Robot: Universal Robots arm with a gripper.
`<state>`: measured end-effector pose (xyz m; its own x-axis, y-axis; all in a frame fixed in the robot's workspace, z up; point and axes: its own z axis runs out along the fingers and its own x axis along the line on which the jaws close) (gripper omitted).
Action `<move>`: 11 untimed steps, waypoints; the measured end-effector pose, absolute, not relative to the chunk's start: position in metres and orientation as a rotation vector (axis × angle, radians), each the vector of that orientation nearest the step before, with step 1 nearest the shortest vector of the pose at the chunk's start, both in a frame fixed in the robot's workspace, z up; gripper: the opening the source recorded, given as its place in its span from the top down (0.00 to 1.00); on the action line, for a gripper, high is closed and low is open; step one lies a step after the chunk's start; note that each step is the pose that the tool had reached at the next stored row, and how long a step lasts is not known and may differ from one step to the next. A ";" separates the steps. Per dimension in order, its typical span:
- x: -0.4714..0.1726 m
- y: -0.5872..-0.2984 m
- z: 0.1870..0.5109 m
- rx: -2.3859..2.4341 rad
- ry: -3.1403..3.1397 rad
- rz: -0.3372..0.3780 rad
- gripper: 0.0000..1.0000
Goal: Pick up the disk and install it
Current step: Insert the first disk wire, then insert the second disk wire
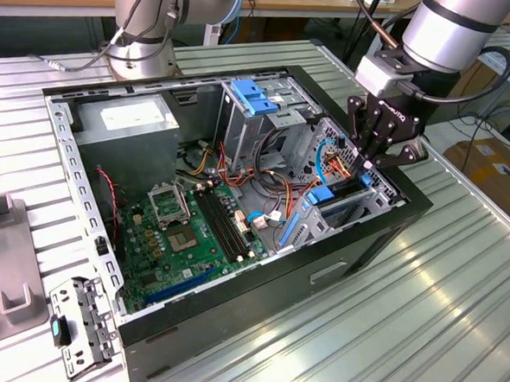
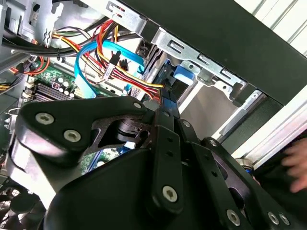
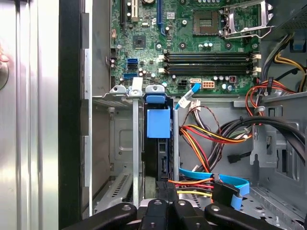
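The disk stands on edge in a slot of the drive cage at the case's corner on the exterior view's right. It shows as a dark slab with a blue tab on its end. In the exterior view the same dark slab of the disk sits just below my gripper. The gripper's fingers are drawn together, right over the disk's outer end. In the first wrist view the gripper lines up with the slot. Whether the fingertips touch the disk is hidden. In the second wrist view the gripper points into the cage.
The open computer case lies on a ribbed metal table. Inside are the motherboard, a grey power supply, a blue latch piece and loose coloured cables beside the cage. A person's hand is near the case's outer wall.
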<state>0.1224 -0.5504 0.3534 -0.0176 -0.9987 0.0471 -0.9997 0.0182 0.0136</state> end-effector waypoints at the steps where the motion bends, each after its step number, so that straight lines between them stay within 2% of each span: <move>1: 0.122 -0.550 0.353 2.171 -2.210 0.036 0.89; 11: 0.122 -0.550 0.354 2.170 -2.210 0.038 0.89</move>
